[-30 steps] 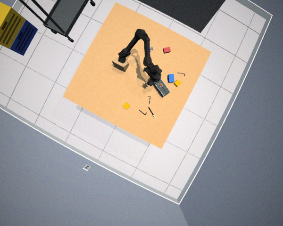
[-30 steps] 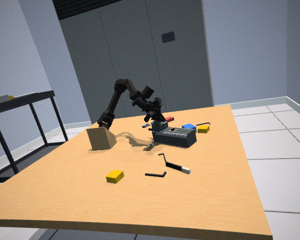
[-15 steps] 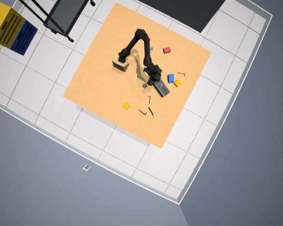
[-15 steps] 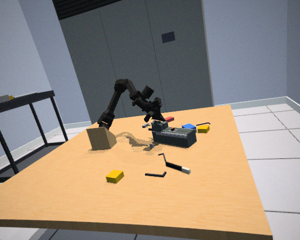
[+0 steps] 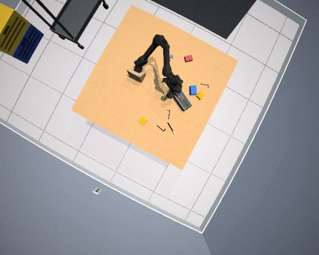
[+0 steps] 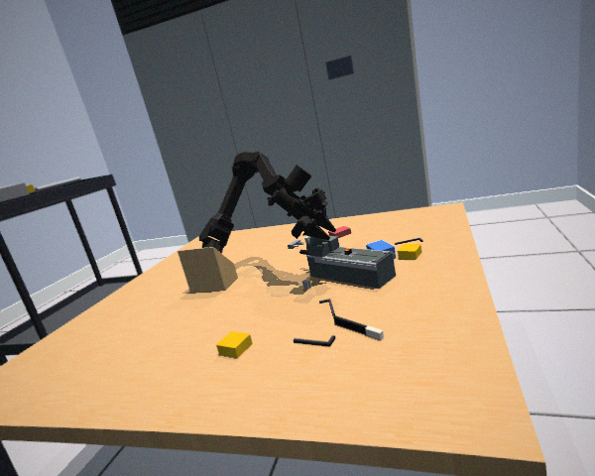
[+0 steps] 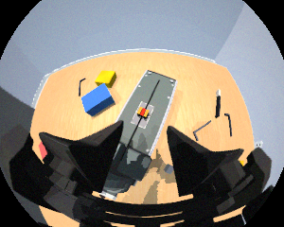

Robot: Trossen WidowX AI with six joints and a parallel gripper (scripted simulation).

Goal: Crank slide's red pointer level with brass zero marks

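Note:
The machine (image 5: pixel 185 103) (image 6: pixel 351 271) (image 7: pixel 160 91) is a long dark-grey box with a slot along its top and a raised housing (image 7: pixel 133 161) at its near end. The slide's red pointer (image 7: pixel 143 112) sits on a pale plate, with brass-yellow marks close on both sides. Whether they are exactly level is too small to tell. My gripper (image 6: pixel 331 234) (image 7: pixel 145 126) is open and empty, low over the housing end. The crank is not clearly visible. A small grey block (image 6: pixel 306 284) (image 7: pixel 168 168) shows beside that end; I cannot tell if it is the handle.
A blue block (image 5: pixel 193 90) (image 6: pixel 380 246) (image 7: pixel 97 100) and a yellow block (image 5: pixel 200 95) (image 6: pixel 410 251) (image 7: pixel 106 78) lie beside the machine. A red block (image 5: pixel 188 58) lies farther off. Hex keys, a black-and-white stick (image 5: pixel 170 128) and another yellow block (image 5: pixel 142 120) lie on the other side.

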